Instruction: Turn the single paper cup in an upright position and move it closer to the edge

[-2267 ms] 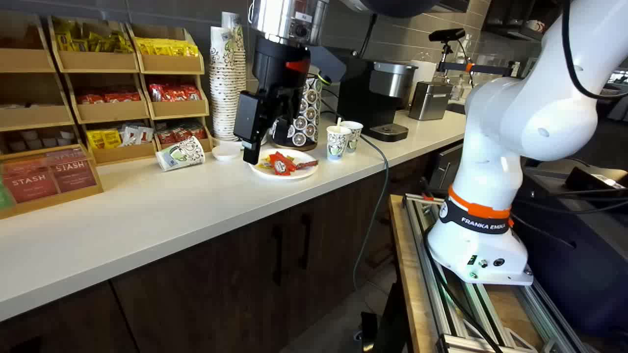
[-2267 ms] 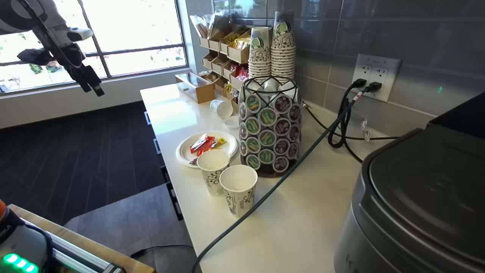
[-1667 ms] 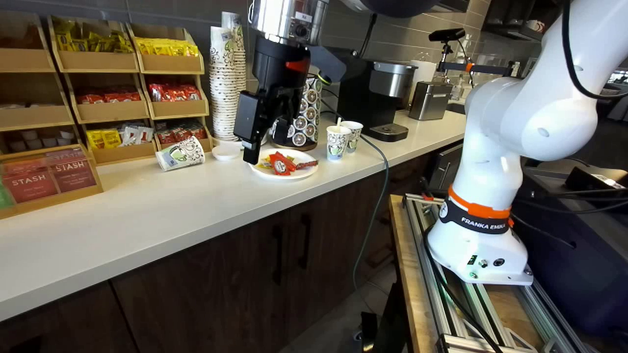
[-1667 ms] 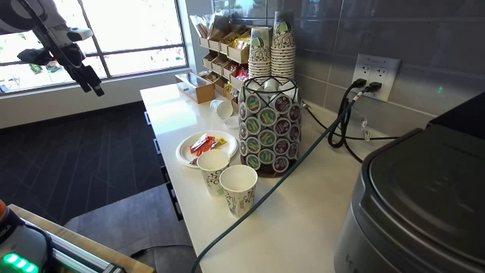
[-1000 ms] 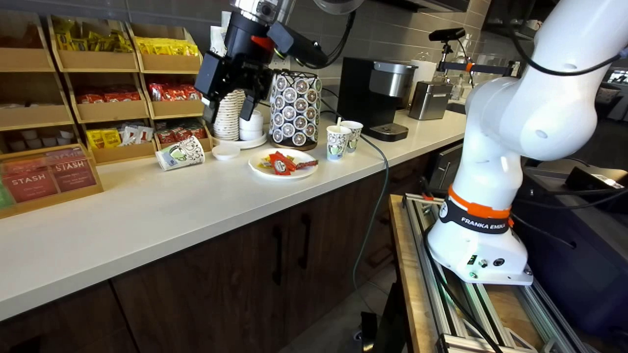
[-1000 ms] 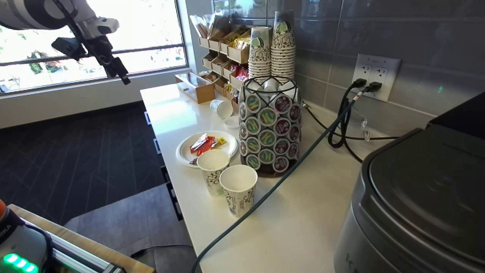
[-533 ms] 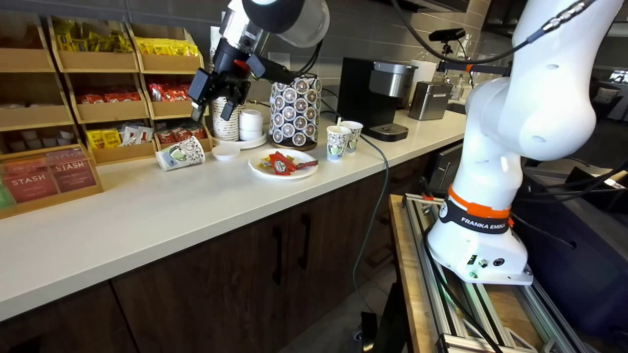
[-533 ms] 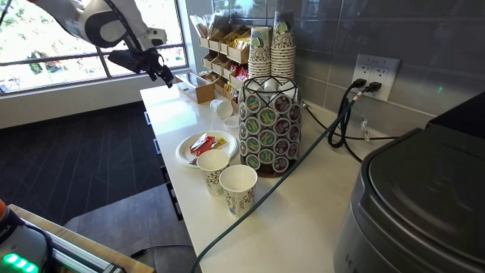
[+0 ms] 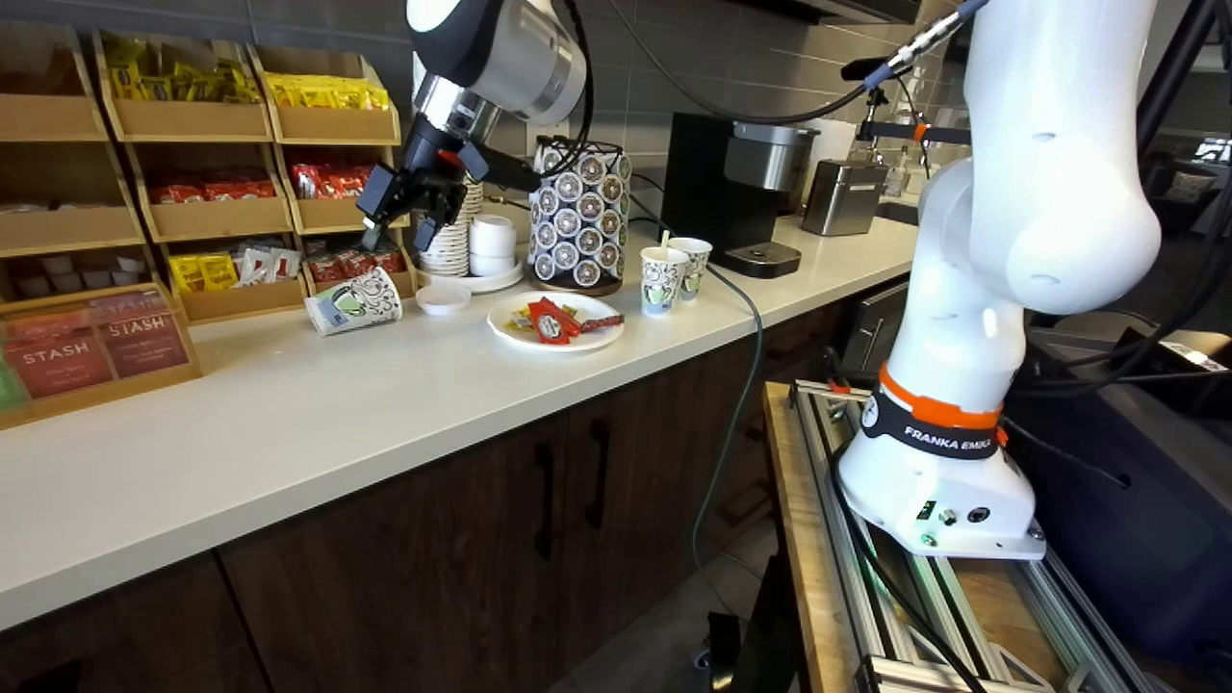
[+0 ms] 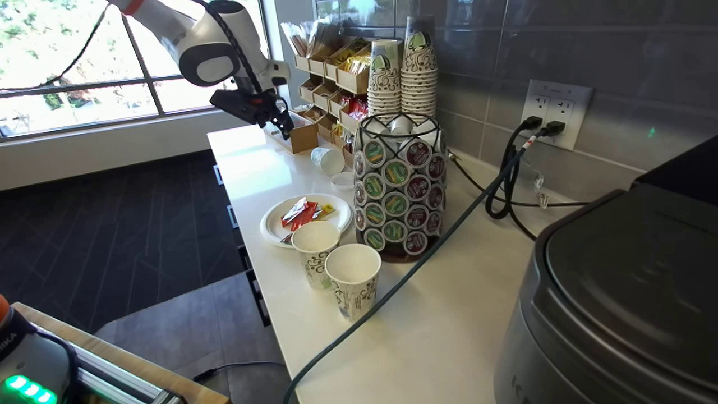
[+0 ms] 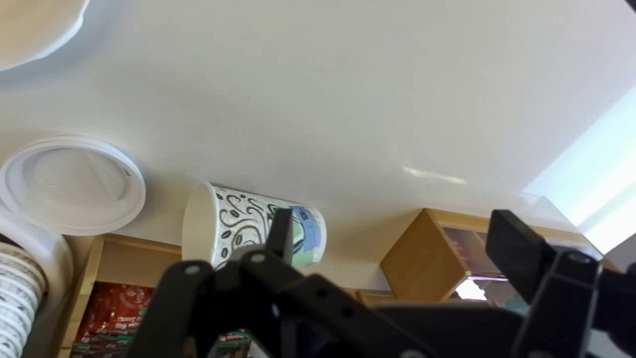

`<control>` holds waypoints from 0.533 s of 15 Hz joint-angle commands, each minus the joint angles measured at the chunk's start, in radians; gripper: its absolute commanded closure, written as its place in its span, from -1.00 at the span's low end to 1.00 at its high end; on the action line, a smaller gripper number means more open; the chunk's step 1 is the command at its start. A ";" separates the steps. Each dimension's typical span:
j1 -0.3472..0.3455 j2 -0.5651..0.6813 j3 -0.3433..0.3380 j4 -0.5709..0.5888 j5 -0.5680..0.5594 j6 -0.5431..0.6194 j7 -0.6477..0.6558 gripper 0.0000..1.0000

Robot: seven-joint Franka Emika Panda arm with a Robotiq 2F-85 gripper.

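Note:
The single paper cup (image 9: 354,303), white with a green printed pattern, lies on its side on the pale countertop. It lies in front of the packet rack. It also shows in an exterior view (image 10: 327,161) and in the wrist view (image 11: 243,223), with its mouth facing the white lid. My gripper (image 9: 397,236) is open and empty, tilted, above the cup and slightly toward the cup stack. In the wrist view the gripper (image 11: 392,228) has its jaws wide apart; one finger (image 11: 281,231) covers part of the cup. The edge (image 9: 385,469) is the counter's front rim above dark cabinets.
A wooden tea box (image 9: 96,351) stands left of the cup. A white lid (image 9: 444,296) lies beside the cup's mouth. A plate (image 9: 500,330) with packets, a pod carousel (image 9: 581,217) and two upright cups (image 9: 660,279) stand right. The packet rack (image 9: 202,226) and cup stacks (image 10: 419,73) are behind.
The gripper has tilted and swung over the counter toward the fallen cup, leftward and back from out in front of the counter. The cup and other things on the counter have not moved.

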 commanded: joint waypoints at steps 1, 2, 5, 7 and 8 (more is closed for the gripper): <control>-0.050 0.018 0.040 0.014 -0.021 0.003 0.016 -1.00; -0.055 0.032 0.039 0.024 -0.023 0.003 0.017 -1.00; -0.058 0.044 0.041 0.037 -0.024 0.004 0.018 -1.00; -0.058 0.044 0.041 0.039 -0.024 0.004 0.018 -1.00; -0.058 0.044 0.041 0.039 -0.024 0.004 0.018 -1.00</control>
